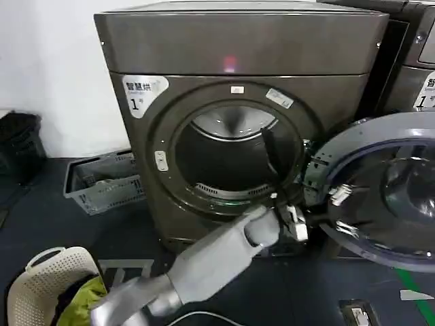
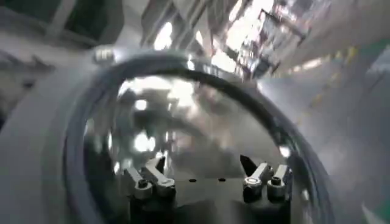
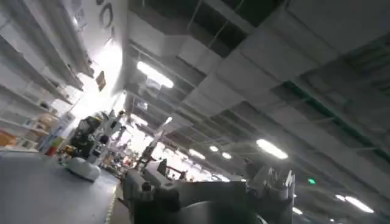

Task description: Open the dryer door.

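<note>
The dryer (image 1: 204, 102), a large dark grey-brown front loader bearing a white corner sticker marked "1" and a small pink light on its top panel, is taken as the landmark; its round opening is fully exposed and the bare drum interior is seen through it. The dryer door (image 1: 380, 197), with its grey plastic inner side and dark glass bowl turned toward the camera, is swung far out to the right of the dryer's opening, hinged at that opening's right edge. A second, similar machine (image 1: 414, 61) is partly seen behind and to the right of the dryer. A grey crate (image 1: 102, 182) rests on the floor at the dryer's left, and a cream laundry basket (image 1: 47, 282) holding green cloth lies in front of the dryer, lower left. The left arm is extended across the dryer's front, and the left end effector (image 1: 292, 221) is placed just below the opening's right edge, beside the door's inner rim; in the left wrist view its fingers (image 2: 149, 179) are spread apart with nothing between them, the glass bowl (image 2: 195, 122) lying close ahead. The right end effector (image 3: 207, 192) is pointed at the ceiling, away from the dryer, and appears spread and empty. The task is judged essentially complete; only withdrawal of the arm appears to be left.
</note>
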Tool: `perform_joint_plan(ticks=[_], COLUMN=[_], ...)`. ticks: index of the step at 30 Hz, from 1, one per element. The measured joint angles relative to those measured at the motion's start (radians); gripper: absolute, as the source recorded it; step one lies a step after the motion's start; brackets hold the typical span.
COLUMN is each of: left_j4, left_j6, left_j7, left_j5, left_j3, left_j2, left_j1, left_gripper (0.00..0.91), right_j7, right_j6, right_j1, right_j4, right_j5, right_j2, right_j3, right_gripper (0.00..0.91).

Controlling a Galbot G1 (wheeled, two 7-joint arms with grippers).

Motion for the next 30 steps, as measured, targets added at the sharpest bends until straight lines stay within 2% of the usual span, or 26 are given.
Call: perform_joint_plan(ticks=[3,12,19,23,26,30], left_j4=[-0.086,-0.32,-0.486,-0.534,-0.546,-0.551], left_j6=[-0.025,-0.108,-0.229,-0.298,-0.372,-0.375], left_j7=[0.0,0.002,-0.012,-0.018,0.013,0.065], left_j5=[-0.002,0.008,0.013,0.054,0.092,0.096], left_j3=[-0.006,-0.069,-0.168,-0.252,-0.334,-0.464], left_j2=[0.008,0.319,0.561,0.691,0.786,0.913], left_j1=[0.022,0.093,0.2,0.28,0.335,0.421], left_gripper=[0.907,0.907,0.907,0.907,0.907,0.907], right_j7=[-0.001,-0.002,-0.003,-0.003,-0.004,-0.006], right_j6=[0.0,0.003,0.002,0.002,0.002,0.006], right_j1=[0.005,0.008,0.021,0.026,0.036,0.047], right_j4=[0.0,-0.022,-0.043,-0.064,-0.079,-0.102], right_j5=[-0.013,-0.022,-0.027,-0.03,-0.037,-0.046], right_j2=[-0.004,-0.035,-0.068,-0.092,-0.11,-0.132], right_j3=[-0.016,-0.06,-0.104,-0.128,-0.147,-0.171], right_gripper=[0.907,0.907,0.907,0.907,0.907,0.907])
